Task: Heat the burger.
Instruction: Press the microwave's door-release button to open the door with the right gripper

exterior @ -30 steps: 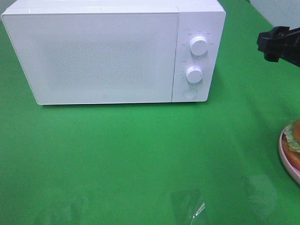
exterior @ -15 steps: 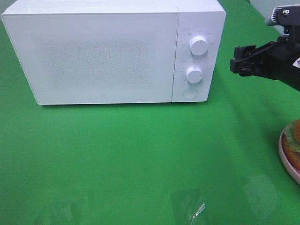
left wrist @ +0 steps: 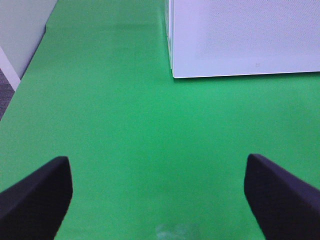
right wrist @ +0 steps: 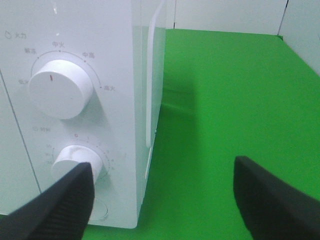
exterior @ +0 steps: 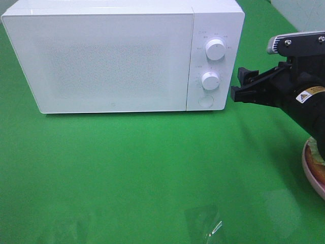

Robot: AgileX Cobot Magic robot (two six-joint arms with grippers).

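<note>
Right now my right fingers point(exterior: 246, 95) stand wide apart with nothing between them, just off the control-panel end of the white microwave point(exterior: 111, 61) and about level with its lower knob point(right wrist: 75, 160). I cannot tell whether they touch it. The microwave door is closed. My left fingers point(left wrist: 37, 192) are spread just as wide and empty, low over the green desk point(exterior: 152, 168), well back from the microwave. The burger point(exterior: 319, 161) sits on the pink plate point(exterior: 306, 161) at the desk's right edge, mostly hidden under my right arm and well apart from the microwave.
</note>
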